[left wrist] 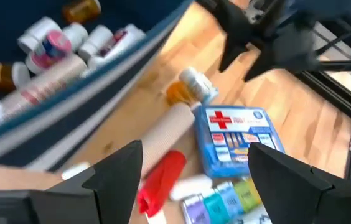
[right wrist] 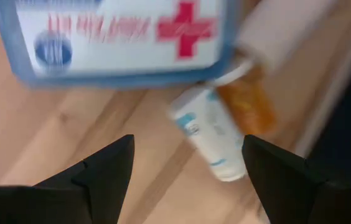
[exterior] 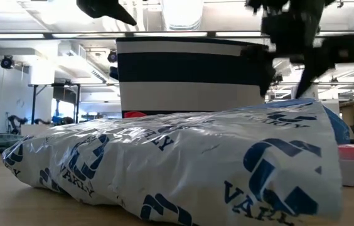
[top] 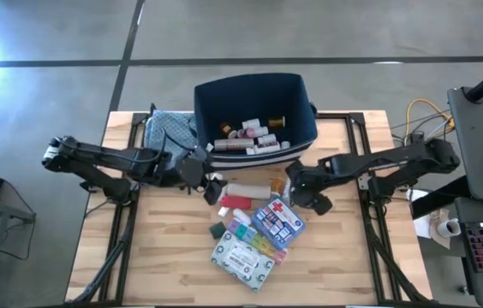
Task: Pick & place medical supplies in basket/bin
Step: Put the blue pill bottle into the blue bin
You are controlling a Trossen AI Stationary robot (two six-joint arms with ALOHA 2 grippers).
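The navy bin [top: 250,107] stands at the table's far middle with several bottles and tubes inside. In front of it lie a beige roll [top: 246,188], an orange pill bottle [top: 276,182], a red tube [top: 235,203], the blue red-cross pouch [top: 277,220], the pill organiser [top: 254,238] and the grey-white flat packet [top: 243,259]. My left gripper [left wrist: 194,180] is open and empty above the roll's left end. My right gripper [right wrist: 188,171] is open and empty just right of the orange bottle [right wrist: 216,134] and the pouch [right wrist: 119,37].
A blue patterned cloth [top: 169,128] lies left of the bin. In the low view the flat packet [exterior: 177,169] fills the foreground, with the bin [exterior: 189,75] behind it. There is bare wood at the table's near left [top: 156,257] and near right [top: 336,257].
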